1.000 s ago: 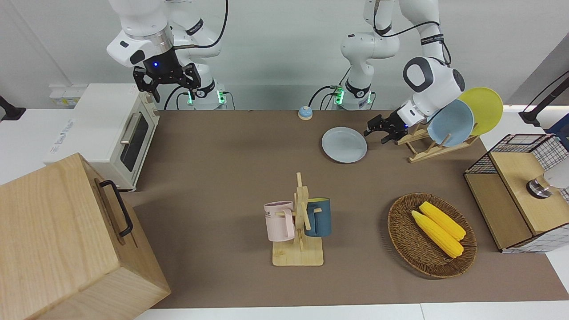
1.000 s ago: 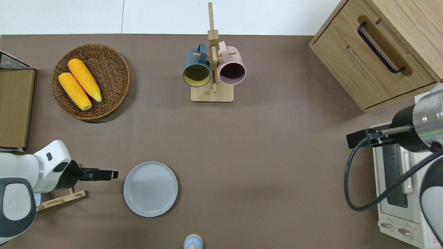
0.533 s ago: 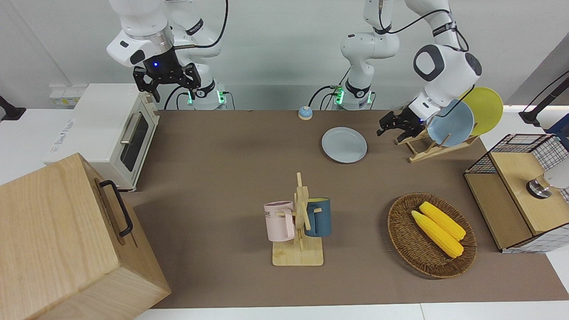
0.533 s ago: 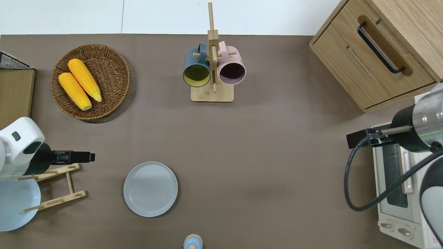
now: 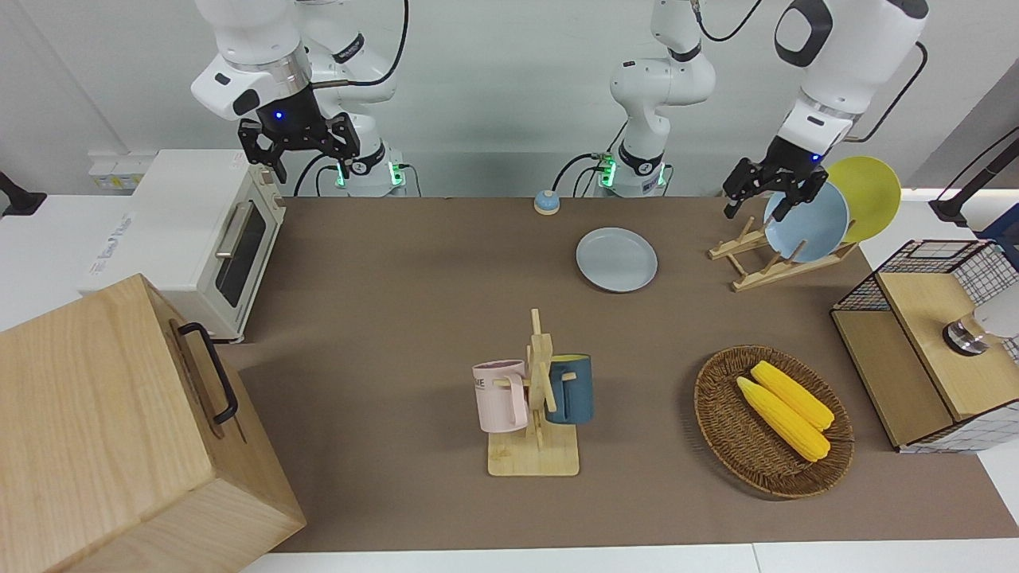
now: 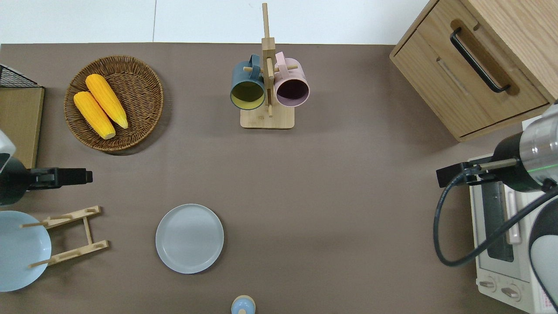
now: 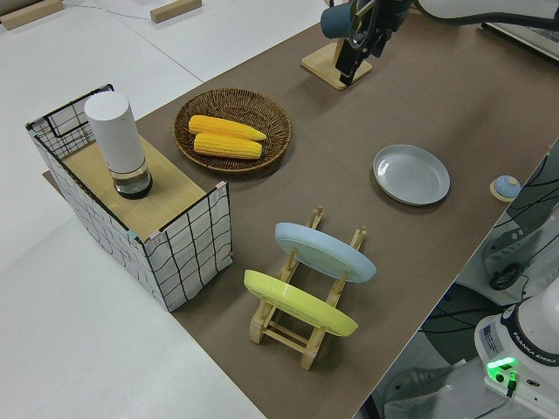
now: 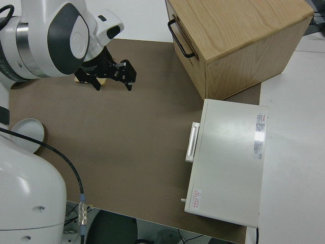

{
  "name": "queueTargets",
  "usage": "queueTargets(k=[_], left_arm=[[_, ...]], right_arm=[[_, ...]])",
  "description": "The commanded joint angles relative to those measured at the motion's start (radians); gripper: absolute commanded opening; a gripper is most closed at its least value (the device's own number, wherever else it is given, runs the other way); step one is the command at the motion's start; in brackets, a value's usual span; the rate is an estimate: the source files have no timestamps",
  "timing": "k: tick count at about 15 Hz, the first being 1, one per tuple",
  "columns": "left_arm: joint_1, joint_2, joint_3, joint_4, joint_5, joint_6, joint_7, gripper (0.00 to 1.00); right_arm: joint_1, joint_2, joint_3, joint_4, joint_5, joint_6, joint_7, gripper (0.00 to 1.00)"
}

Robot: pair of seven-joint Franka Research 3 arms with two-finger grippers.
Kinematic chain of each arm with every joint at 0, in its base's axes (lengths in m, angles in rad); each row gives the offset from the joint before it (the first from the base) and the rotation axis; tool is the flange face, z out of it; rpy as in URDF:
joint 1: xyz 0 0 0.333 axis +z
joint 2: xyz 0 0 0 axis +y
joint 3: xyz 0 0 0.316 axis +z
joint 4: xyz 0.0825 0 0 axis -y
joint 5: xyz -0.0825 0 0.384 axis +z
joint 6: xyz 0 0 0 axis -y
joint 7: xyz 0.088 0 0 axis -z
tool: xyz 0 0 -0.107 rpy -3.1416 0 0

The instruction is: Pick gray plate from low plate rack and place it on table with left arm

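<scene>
Readable writing is scarce: the pink mug (image 5: 500, 396) is showing dark letters too small to read, and the toaster oven (image 8: 229, 161) is carrying a side label and a red warning sticker, both illegible. The gray plate (image 6: 189, 238) is lying flat on the table (image 6: 340, 196), empty, toward the left arm's end and close to the robots' edge, beside the low plate rack (image 6: 72, 236) but apart from it. The left gripper (image 5: 770, 193) is hanging raised in the air with its fingers spread and holding nothing; overhead it is sitting over bare table just farther from the robots than the rack, at the left arm's edge of the table. The left arm (image 5: 836, 60) is bending steeply down from a high elbow, wrist pointing downward. The rack is holding a light-blue plate (image 7: 324, 250) and a yellow plate (image 7: 300, 303), both leaning on the pegs; the left side view is showing the yellow one fully, while overhead only the blue one is appearing. The right arm is parked, its right gripper (image 5: 298, 142) showing open fingers. A basket (image 6: 130, 131) with two corn cobs (image 6: 100, 105) is sitting near the far corner at the left arm's end; the mug stand (image 6: 267, 87) is standing by the far edge with the pink mug and a blue mug (image 6: 246, 88). The front and left side views are showing the wire crate (image 7: 188, 253) with a white cylinder (image 7: 118, 142) on it. A wooden cabinet (image 6: 479, 61) is occupying the far corner at the right arm's end.
</scene>
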Motion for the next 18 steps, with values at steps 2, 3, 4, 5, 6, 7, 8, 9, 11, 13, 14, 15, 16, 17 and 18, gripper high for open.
queueTargets(k=[2, 3, 4, 5, 6, 7, 8, 9, 11, 13, 14, 15, 16, 17, 18], left_arm=[[-0.007, 0.039, -0.019, 0.088, 0.033, -0.058, -0.025, 1.0], [-0.009, 0.039, -0.02, 0.088, 0.051, -0.072, -0.025, 0.99], [-0.009, 0.039, -0.022, 0.088, 0.076, -0.084, -0.023, 0.99], [-0.009, 0.039, -0.028, 0.088, 0.097, -0.089, -0.019, 0.99], [-0.007, 0.039, -0.032, 0.088, 0.113, -0.089, -0.014, 0.99], [-0.009, 0.039, -0.035, 0.088, 0.136, -0.089, -0.003, 0.99], [-0.007, 0.039, -0.046, 0.088, 0.15, -0.089, -0.002, 0.99], [-0.009, 0.037, -0.054, 0.088, 0.154, -0.089, -0.005, 0.99], [-0.009, 0.036, -0.06, 0.088, 0.157, -0.09, -0.002, 0.99], [-0.009, 0.036, -0.06, 0.088, 0.157, -0.095, -0.002, 0.99], [-0.007, 0.036, -0.06, 0.088, 0.157, -0.113, -0.002, 0.99], [-0.007, 0.033, -0.06, 0.088, 0.157, -0.119, -0.002, 0.99], [-0.007, 0.031, -0.06, 0.087, 0.157, -0.13, 0.001, 0.99], [-0.006, 0.031, -0.06, 0.088, 0.156, -0.132, 0.001, 0.99], [-0.006, 0.029, -0.06, 0.088, 0.156, -0.132, 0.001, 0.99]], right_arm=[[-0.01, -0.002, 0.006, 0.006, 0.01, -0.013, -0.001, 0.99], [-0.01, -0.002, 0.006, 0.006, 0.01, -0.013, -0.001, 0.99], [-0.01, -0.002, 0.006, 0.006, 0.01, -0.013, -0.001, 0.987], [-0.01, -0.002, 0.006, 0.006, 0.01, -0.013, -0.001, 0.99], [-0.01, -0.002, 0.006, 0.006, 0.01, -0.013, -0.001, 0.99], [-0.01, -0.002, 0.006, 0.006, 0.01, -0.013, -0.001, 0.99], [-0.01, -0.002, 0.006, 0.006, 0.01, -0.013, -0.001, 0.99], [-0.01, -0.002, 0.006, 0.006, 0.01, -0.013, -0.001, 0.99], [-0.01, -0.002, 0.006, 0.006, 0.01, -0.013, -0.001, 0.99], [-0.01, -0.002, 0.006, 0.006, 0.01, -0.013, -0.001, 0.99], [-0.01, -0.002, 0.006, 0.006, 0.01, -0.013, -0.001, 0.987], [-0.01, -0.002, 0.006, 0.006, 0.01, -0.013, -0.001, 0.99], [-0.01, -0.002, 0.006, 0.006, 0.01, -0.013, 0.0, 0.987], [-0.01, -0.002, 0.006, 0.006, 0.01, -0.013, -0.001, 0.99], [-0.01, -0.002, 0.006, 0.006, 0.01, -0.013, 0.0, 0.99]])
